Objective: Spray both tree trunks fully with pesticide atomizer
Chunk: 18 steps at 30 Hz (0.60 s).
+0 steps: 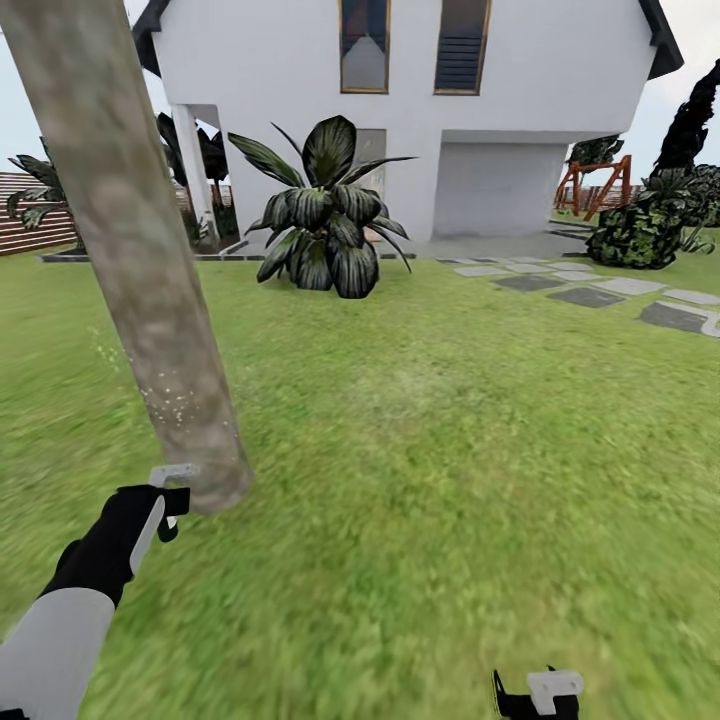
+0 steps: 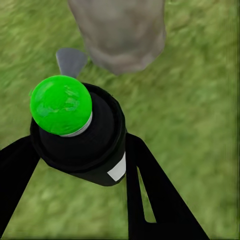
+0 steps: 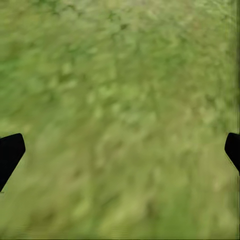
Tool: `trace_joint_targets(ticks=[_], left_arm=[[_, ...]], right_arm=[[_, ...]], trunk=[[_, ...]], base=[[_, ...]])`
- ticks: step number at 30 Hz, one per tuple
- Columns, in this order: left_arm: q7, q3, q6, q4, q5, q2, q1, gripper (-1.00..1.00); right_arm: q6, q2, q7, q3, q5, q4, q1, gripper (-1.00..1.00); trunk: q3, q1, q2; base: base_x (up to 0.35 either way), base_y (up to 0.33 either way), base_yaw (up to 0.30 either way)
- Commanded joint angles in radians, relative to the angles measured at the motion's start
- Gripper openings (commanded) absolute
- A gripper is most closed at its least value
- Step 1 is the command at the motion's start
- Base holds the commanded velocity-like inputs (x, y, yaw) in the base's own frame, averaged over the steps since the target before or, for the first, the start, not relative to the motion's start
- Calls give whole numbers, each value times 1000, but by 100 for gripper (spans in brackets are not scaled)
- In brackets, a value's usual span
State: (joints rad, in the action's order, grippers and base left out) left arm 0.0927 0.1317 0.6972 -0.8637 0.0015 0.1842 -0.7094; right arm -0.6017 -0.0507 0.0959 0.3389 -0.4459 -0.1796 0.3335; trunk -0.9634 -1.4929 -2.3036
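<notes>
One tree trunk (image 1: pixel 130 250), thick and mottled grey-beige, leans across the left of the head view; its flared base (image 2: pixel 122 35) stands on the lawn. A faint haze of white-yellow pesticide specks (image 1: pixel 172 402) clings to its lower part. The other tree is out of view. My left gripper (image 1: pixel 170 500) hangs right beside the trunk's base, shut on the pesticide atomizer (image 2: pixel 80 145), a black canister with a glossy green ball on top and a grey nozzle facing the trunk. My right gripper (image 1: pixel 540 695) is low at the front right, open over bare grass (image 3: pixel 122 150).
A white house (image 1: pixel 400 120) stands behind the lawn with a dark broad-leaved plant (image 1: pixel 325 215) before it. Grey stepping stones (image 1: pixel 590 295) and a bush (image 1: pixel 640 235) lie at the right. A brown slat fence (image 1: pixel 30 215) runs at the far left.
</notes>
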Motion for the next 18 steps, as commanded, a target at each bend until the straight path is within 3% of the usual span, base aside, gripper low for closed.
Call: trace_joint_targets(ticks=[1,13,18], left_arm=[[2,0,5,-2,0,0,0,-100],[2,1,5,-2,0,1,0,-100],[2,2,6,-2,-3,2,0,-100]], right_arm=[[-3,0,7,3,-11,2,1,100],[-3,1,7,3,-11,2,0,100],[-3,1,7,3,-11,2,1,100]], trunk=[[-1,0,0],[-1,0,0],[-1,0,0]], base=[[0,-271,0],[0,-271,5],[6,-271,213]])
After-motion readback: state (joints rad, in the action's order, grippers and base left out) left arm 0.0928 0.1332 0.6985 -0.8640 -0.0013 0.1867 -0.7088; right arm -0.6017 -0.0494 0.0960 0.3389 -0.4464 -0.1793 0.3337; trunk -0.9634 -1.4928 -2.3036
